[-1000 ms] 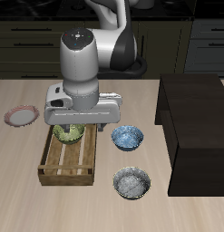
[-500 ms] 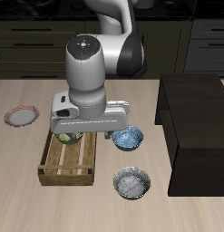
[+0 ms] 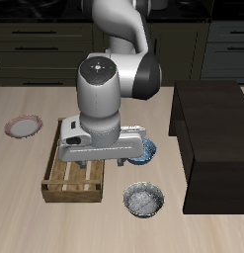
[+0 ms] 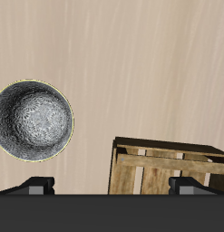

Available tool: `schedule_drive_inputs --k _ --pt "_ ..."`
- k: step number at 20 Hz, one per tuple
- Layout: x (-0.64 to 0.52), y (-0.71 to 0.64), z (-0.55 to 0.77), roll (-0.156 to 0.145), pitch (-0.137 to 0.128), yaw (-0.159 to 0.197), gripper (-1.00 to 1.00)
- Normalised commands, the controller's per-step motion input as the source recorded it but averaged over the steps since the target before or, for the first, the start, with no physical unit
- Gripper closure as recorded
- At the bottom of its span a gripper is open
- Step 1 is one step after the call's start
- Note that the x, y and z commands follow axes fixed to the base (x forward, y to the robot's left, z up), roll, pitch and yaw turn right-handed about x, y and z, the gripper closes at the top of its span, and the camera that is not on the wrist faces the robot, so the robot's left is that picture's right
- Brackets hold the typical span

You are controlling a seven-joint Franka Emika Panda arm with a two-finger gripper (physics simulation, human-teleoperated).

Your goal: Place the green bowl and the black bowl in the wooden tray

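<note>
Gripper [image 4: 112, 186] of mine is spread wide: its two dark fingertips [image 4: 36, 184] stand far apart and pinch nothing. In the exterior view my bulky grey and white arm [image 3: 104, 99] hangs over the rectangular light-brown wooden tray [image 3: 62, 184], covering the tray's back half with the fingertips just showing beneath the hand.

That slatted tray lies on the pale wooden desk [image 3: 35, 222], roughly midway between the back and front edges. My wrist camera catches only one of its corners [image 4: 168, 163], with the low walls and the slats inside showing.

The small round black bowl [image 3: 144, 201], dark on the outside and grey-white speckled inside, sits upright on the bare desk near the front edge, outside the tray and a little apart from its front corner. From the wrist it shows as a full circle [image 4: 34, 120], clear of the tray's corner.

The green bowl I cannot see; my arm blocks the part of the tray beneath it.

A small round blue bowl [image 3: 146, 151] peeks out from behind my hand, just beside the tray's long wall and farther back than the black bowl. A small pink-rimmed plate [image 3: 23, 126] rests well apart from the tray, near a side edge of the desk. A large dark brown box [image 3: 212, 128] stands at the opposite side edge.
</note>
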Motion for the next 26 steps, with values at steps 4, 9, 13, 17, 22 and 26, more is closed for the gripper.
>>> schedule_drive_inputs --k 4,9,13,17,22,26 --pt "0.21 0.23 -0.09 -0.008 -0.003 0.061 -1.00" --pt "0.27 0.21 -0.12 -0.008 0.025 0.065 -1.00" --pt "0.17 0.09 0.03 -0.008 0.003 0.027 -1.00" --pt "0.07 0.12 0.04 -0.009 0.001 -0.001 -1.00" --pt "0.14 0.07 0.05 -0.026 -0.002 0.004 -1.00" --pt "0.10 0.23 0.10 0.015 -0.014 0.007 -1.00"
